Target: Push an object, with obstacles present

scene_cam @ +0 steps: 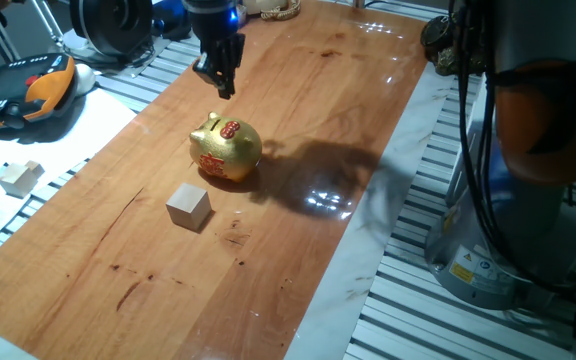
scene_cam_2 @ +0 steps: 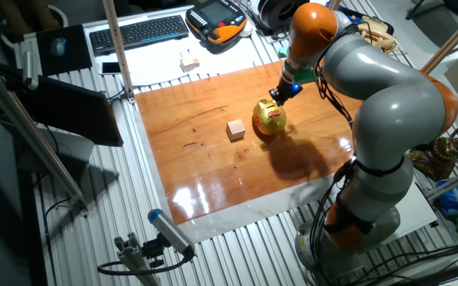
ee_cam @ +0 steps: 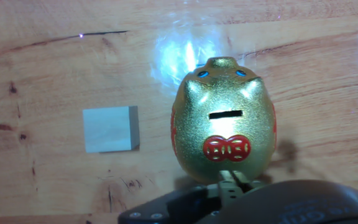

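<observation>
The object, a small pale beige wooden cube (scene_cam: 188,207) (scene_cam_2: 235,129) (ee_cam: 109,129), rests on the wooden tabletop (scene_cam: 298,90). Right beside it stands the obstacle, a shiny golden piggy bank (scene_cam: 226,150) (scene_cam_2: 270,117) (ee_cam: 224,121) with red markings. My gripper (scene_cam: 226,90) (scene_cam_2: 277,95) (ee_cam: 232,182) hovers high above the pig's back. Its fingers are together and hold nothing. In the hand view the pig stands between the fingertips and most of the table, with the cube off to its left.
A whiter block (scene_cam: 18,177) (scene_cam_2: 188,63) lies off the wooden board on the white sheet. A teach pendant (scene_cam: 23,90), a keyboard (scene_cam_2: 137,32) and cables crowd the far edges. The robot's base (scene_cam_2: 364,214) stands at one side of the table.
</observation>
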You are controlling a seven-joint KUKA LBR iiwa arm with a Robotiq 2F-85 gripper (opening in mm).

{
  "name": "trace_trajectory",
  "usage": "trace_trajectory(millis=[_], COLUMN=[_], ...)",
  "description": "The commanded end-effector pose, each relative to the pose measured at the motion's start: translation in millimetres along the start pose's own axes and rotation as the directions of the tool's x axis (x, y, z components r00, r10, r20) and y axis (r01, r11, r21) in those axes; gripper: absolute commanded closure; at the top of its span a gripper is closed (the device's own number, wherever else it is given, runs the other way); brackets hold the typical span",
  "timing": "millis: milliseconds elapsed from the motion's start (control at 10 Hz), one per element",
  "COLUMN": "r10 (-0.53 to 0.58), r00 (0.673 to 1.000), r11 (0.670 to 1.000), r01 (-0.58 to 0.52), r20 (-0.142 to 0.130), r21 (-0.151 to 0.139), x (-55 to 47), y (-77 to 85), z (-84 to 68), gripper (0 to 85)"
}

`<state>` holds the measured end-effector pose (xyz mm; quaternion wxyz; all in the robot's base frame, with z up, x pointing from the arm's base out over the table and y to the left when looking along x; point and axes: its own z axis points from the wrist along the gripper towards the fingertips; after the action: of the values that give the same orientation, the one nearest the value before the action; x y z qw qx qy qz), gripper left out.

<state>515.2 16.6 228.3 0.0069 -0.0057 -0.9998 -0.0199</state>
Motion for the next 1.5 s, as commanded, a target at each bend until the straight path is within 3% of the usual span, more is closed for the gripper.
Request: trace_trajectory(millis=[0,300,700,1100,1200,1400], r10=[0.001,0.017,0.061,0.078,0.064,0.064], r00=[1.000,1.000,0.998,0.997,0.998,0.998], r11=[1.000,1.000,0.998,0.997,0.998,0.998], r01=[-0.001,-0.017,-0.061,-0.078,-0.065,-0.064], r20=[0.000,0.005,0.019,0.017,0.014,0.017], r21=[0.000,-0.002,-0.015,0.028,0.025,-0.017], x=[-0.5,0.5,10.9,23.0,23.9,27.6], y=[2.4,16.3,51.6,87.7,91.9,100.7], z=[1.2,11.4,34.6,40.5,42.7,57.7], gripper=[85.0,85.0,85.0,85.0,85.0,85.0])
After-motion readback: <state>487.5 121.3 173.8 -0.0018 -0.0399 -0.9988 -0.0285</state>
